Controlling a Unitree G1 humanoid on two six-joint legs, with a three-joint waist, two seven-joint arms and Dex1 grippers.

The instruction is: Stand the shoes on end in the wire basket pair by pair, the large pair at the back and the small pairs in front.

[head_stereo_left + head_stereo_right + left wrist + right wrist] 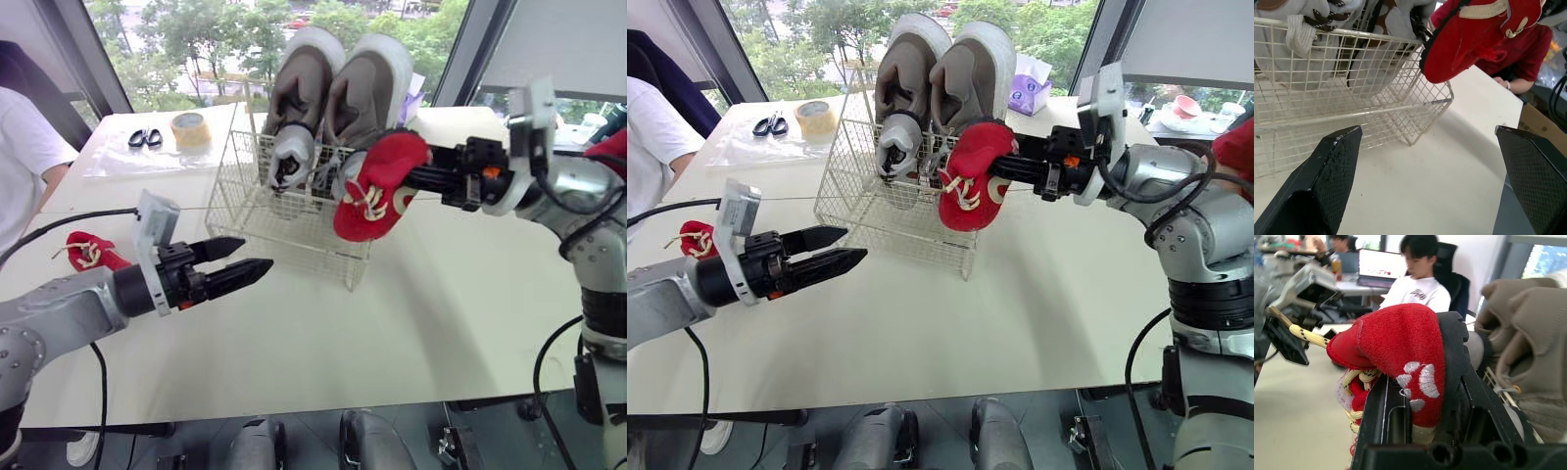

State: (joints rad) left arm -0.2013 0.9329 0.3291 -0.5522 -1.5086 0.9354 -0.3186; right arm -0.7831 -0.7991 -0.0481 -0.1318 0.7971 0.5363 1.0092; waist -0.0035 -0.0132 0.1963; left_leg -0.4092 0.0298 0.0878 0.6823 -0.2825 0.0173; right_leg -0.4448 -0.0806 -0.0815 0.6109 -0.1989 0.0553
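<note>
My right gripper [419,177] was clamped on a small red shoe [377,186], up in the air at the wire basket [294,230]'s front corner. The big grey pair [338,93] stood on end at the back (sticking way above the rim). My left gripper [257,253] hung spread open over the table [421,313], and the second red shoe [88,250] lay beside that arm.

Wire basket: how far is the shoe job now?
Done: the large grey-brown shoe pair stands on end at the back of the white wire basket. In hand: the right gripper holds one small red shoe with cream laces over the basket's front rim. Remaining: the second red shoe lies on the white table near the open left gripper.
</note>
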